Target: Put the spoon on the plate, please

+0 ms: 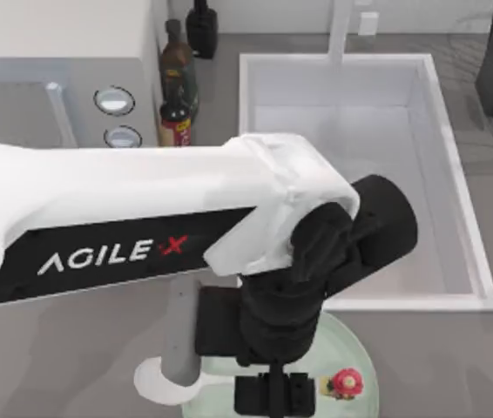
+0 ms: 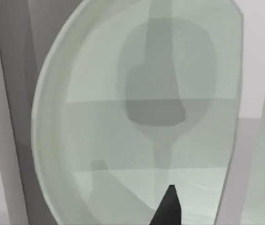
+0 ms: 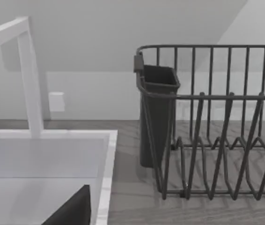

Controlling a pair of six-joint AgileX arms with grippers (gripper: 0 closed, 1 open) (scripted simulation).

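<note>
Left gripper (image 1: pixel 272 394): over the plate (image 1: pixel 358 348) at 6 o'clock; finger state cannot tell.
Spoon (image 1: pixel 166 374): bowl overlaps the plate's 9 o'clock rim.
You: shift the spoon fully inward before letting go.

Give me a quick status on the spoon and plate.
Left gripper low over the plate. Spoon bowl lies across the plate's left rim, handle over the plate. Small red item is the end of the spoon's handle.
</note>
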